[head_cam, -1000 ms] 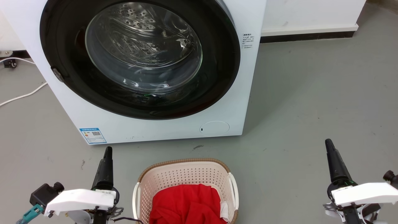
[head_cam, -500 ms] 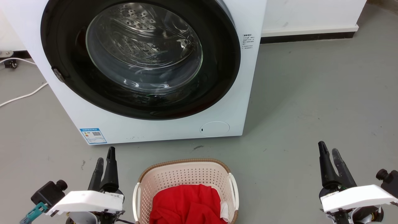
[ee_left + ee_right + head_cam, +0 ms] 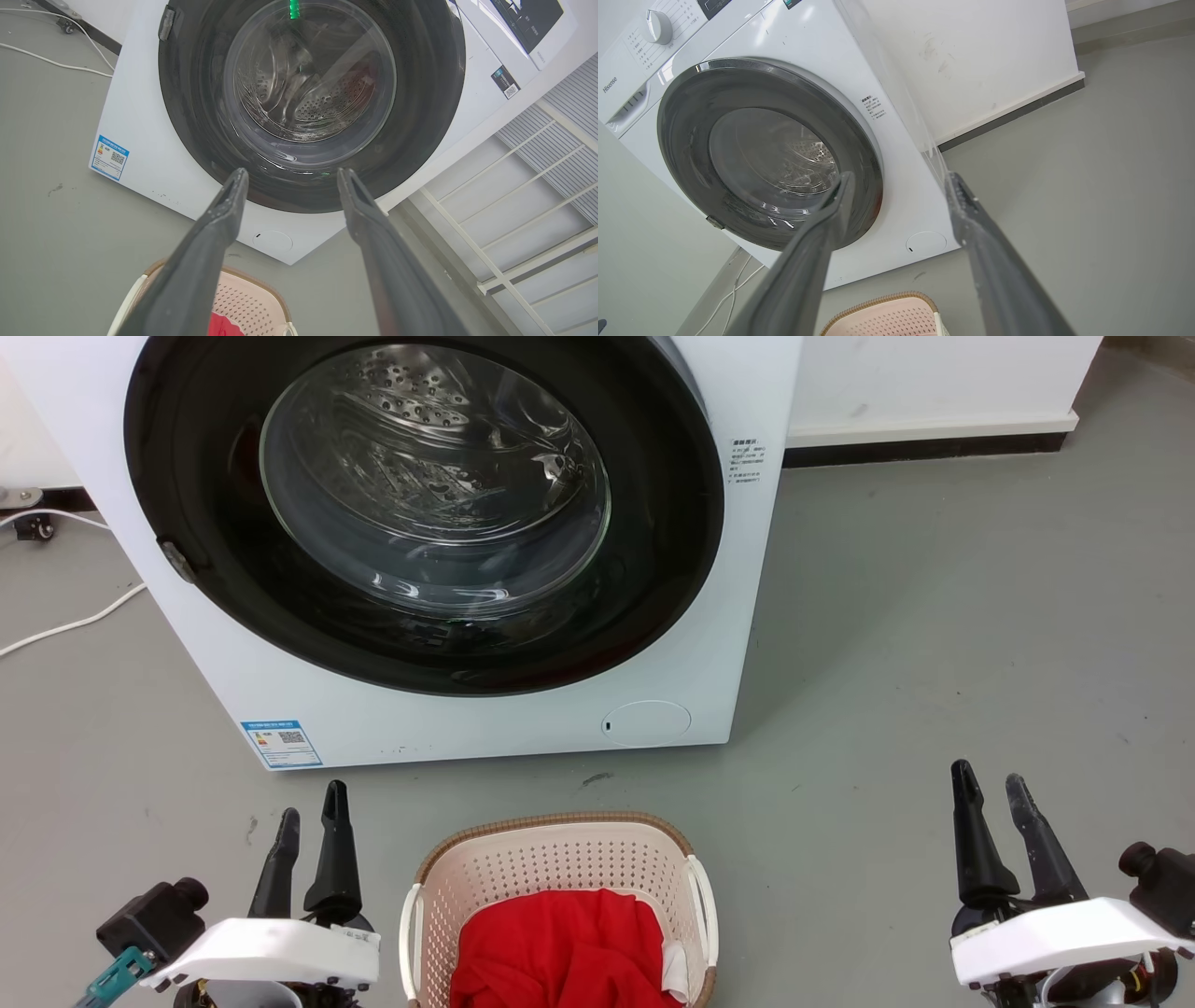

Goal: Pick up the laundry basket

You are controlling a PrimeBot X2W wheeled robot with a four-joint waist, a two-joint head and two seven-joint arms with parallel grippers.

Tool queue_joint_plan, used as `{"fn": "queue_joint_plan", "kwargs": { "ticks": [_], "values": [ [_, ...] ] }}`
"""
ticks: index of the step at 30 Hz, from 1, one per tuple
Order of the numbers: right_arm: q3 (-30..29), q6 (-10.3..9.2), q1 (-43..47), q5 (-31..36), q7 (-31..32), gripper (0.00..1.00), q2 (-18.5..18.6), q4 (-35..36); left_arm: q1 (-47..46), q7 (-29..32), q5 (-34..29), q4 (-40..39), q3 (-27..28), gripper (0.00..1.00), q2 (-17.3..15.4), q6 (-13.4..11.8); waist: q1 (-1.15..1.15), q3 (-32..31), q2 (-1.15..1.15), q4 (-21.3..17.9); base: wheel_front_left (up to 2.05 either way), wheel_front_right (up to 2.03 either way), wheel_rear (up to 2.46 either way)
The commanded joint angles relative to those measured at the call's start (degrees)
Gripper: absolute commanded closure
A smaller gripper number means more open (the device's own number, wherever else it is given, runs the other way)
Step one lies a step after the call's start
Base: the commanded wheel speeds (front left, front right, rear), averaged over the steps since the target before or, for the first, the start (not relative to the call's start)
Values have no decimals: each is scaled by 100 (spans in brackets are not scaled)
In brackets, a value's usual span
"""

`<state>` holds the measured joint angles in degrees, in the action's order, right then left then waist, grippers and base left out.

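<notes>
The laundry basket [image 3: 523,863] is beige with perforated walls, a brown woven-look rim and white side handles. It stands on the floor at the bottom middle of the head view, with red cloth [image 3: 560,943] inside. To its left my left gripper [image 3: 312,801] is open and holds nothing. My right gripper [image 3: 991,782] is open far off to the basket's right. A corner of the basket [image 3: 252,303] shows between the left fingers in the left wrist view. The basket rim [image 3: 882,308] lies at the bottom of the right wrist view.
A white front-loading washer [image 3: 448,728] with a shut round glass door [image 3: 434,476] stands just behind the basket. A white cable [image 3: 65,625] runs over the grey floor at the left. A white wall with a dark baseboard [image 3: 924,446] is at the back right.
Both grippers have turned and stayed open. The right gripper has drifted slightly left. The basket has not moved.
</notes>
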<state>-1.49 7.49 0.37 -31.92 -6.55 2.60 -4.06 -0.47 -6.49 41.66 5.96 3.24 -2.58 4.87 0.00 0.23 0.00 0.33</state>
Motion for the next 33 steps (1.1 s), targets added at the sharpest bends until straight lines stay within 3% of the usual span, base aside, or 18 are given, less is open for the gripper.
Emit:
{"fn": "queue_joint_plan", "kwargs": {
  "ticks": [1, 15, 33],
  "values": [
    [13, 0, 31, 245, -63, 0, 26, 116, 6, -72, -225, -77, 9, 0, -28, 33, 0, -2, 0, 3, 0, 0, 0],
    [57, 0, 159, 1134, -270, 0, 30, 206, 84, -272, -1074, -54, -35, 0, -31, 54, 0, -19, 0, 29, 0, 0, 0],
    [48, 0, 287, 2288, -521, 0, 35, 294, 174, -531, -2385, -54, -156, 0, -33, -178, 0, -28, 0, 41, 0, 0, 0]
  ]
}}
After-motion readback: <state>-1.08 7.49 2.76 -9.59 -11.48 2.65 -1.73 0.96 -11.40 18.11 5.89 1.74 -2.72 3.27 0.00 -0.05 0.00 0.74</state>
